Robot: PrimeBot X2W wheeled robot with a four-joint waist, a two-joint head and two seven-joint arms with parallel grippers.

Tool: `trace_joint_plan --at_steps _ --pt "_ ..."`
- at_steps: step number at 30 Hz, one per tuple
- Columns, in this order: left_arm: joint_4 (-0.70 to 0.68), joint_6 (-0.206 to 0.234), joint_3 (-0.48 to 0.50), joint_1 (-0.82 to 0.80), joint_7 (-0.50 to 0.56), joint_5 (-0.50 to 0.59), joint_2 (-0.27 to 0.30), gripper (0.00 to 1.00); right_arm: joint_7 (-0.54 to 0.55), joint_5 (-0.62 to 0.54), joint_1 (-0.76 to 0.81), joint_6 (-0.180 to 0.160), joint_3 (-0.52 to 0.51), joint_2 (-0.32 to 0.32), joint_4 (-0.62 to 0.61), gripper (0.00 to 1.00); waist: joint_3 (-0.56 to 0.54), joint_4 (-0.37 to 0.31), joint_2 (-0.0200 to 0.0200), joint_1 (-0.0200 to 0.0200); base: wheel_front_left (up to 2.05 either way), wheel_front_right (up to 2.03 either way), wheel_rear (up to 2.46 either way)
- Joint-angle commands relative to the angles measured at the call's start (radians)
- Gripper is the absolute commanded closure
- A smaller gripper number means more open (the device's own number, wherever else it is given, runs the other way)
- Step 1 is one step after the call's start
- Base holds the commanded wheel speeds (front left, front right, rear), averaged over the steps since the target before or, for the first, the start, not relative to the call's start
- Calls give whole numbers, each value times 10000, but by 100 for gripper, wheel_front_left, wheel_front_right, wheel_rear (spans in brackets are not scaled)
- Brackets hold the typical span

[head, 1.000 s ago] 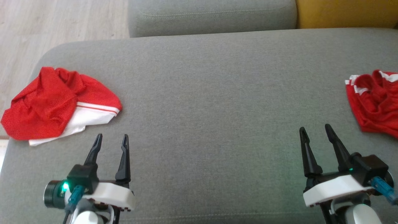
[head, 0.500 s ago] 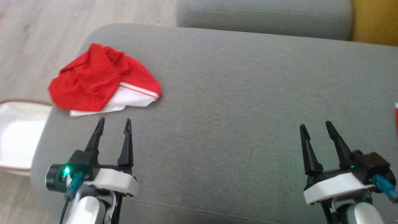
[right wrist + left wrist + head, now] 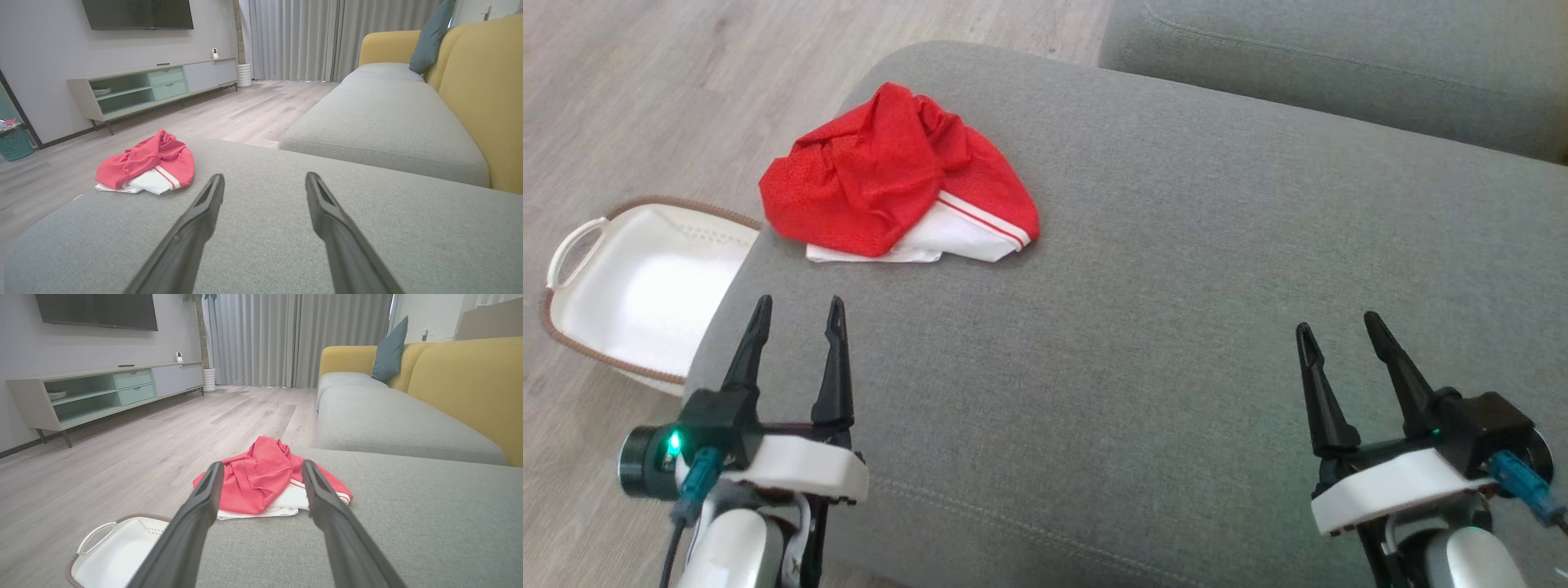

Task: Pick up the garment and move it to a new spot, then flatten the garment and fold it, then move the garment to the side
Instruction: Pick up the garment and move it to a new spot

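Holding both claws above a grey sofa, we begin with our left claw (image 3: 798, 302): its two dark fingers stand apart with nothing between them, so it is released. It hovers over the left front edge of the seat cushion (image 3: 1176, 286), and its fingers point toward the garment (image 3: 882, 163). Our right claw (image 3: 1338, 323) is released as well, with its fingers spread and nothing in them. It is over the right part of the same cushion, well apart from the garment.

The garment is a red mesh piece with a white part and thin red stripes. It lies crumpled in a heap near the far left corner of the cushion, apart from both claws. In the left wrist view we see it straight ahead, between the two fingers; in the right wrist view it lies far to the left.

On the wooden floor (image 3: 645, 98), just beside the left side of the sofa and near the left claw, stands a white basket (image 3: 645, 294) with a brown rim. Beyond the seat cushion is a second grey cushion (image 3: 388, 420) with a yellow backrest (image 3: 470, 388) — a blue-grey pillow (image 3: 390, 351) leans there. Farther in the room we see a low cabinet (image 3: 102, 392) under a dark television (image 3: 98, 310), and grey curtains (image 3: 294, 335).
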Motion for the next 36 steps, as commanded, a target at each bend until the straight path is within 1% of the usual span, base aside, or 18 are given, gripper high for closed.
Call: trace_joint_plan --at_steps 1,7,12,17,23,25,28,29,33,35,36 --pt "-386 -4 446 -346 -120 132 54 0 31 -39 -498 -7 241 -47 -382 0 16 55 0 0 0 0 0" --pt "-419 -66 625 -354 -121 225 -63 0 85 -77 -538 -7 278 -47 -439 0 139 105 0 0 0 0 0" --pt "-452 -178 810 -543 -121 273 -148 0 165 -95 -679 -7 315 -47 -554 0 534 -20 0 0 0 0 0" --pt "-217 -458 1014 -1235 -121 205 -278 0 410 -352 -1028 -7 362 -47 -822 0 1454 -277 0 0 0 0 0" --pt "667 -926 1458 -2743 -122 -64 -386 0 896 -840 -1616 -7 444 -75 -1347 0 2951 -605 0 0 0 0 0" --pt "1181 -1099 1617 -3332 -122 -207 -412 0 1066 -973 -1791 -7 487 -189 -1539 0 3417 -667 0 0 0 0 0" --pt "2314 -1359 1882 -4280 -122 -441 -326 0 1274 -1100 -2026 -7 499 -369 -1783 0 3930 -718 0 0 0 0 0" --pt "2788 -1429 1932 -4611 -122 -464 -245 0 1347 -1112 -2083 -7 489 -420 -1850 0 4070 -726 0 0 0 0 0" --pt "4929 -2038 1959 -6027 16 -793 44 0 1554 -1174 -2258 -7 434 -639 -2103 0 4465 -800 0 0 0 0 0" --pt "5961 -2263 1893 -6715 155 -863 283 0 1632 -1177 -2337 -7 424 -734 -2199 0 4603 -868 0 0 0 0 0" --pt "5961 -2263 1893 -6715 155 -863 283 0 1632 -1177 -2337 -7 424 -734 -2199 0 4603 -868 0 0 0 0 0"
